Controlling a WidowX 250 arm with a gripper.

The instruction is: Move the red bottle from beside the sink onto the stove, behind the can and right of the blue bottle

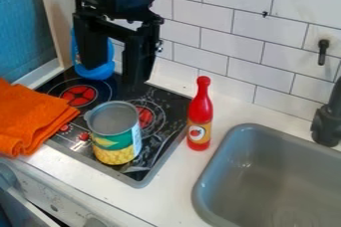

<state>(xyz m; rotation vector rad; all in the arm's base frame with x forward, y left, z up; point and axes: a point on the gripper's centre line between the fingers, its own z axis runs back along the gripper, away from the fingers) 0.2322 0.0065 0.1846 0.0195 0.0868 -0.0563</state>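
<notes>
The black gripper (114, 74) hangs at the upper left over the back of the stove, its two fingers spread apart with nothing held between them. Behind its left finger a blue plastic object (97, 72) stands at the stove's back edge, partly hidden by that finger. An open tin can (114, 139) with a green and yellow label is upright on the front part of the black stove top (166, 102), below the gripper. Just right of the stove, a red bottle (200, 114) with an orange label stands upright on the white counter.
An orange cloth (30, 116) lies folded over the stove's left side. The grey sink (250, 171) is at the lower right, with a black faucet (327, 121) beside it. A white tiled wall (233, 42) rises behind.
</notes>
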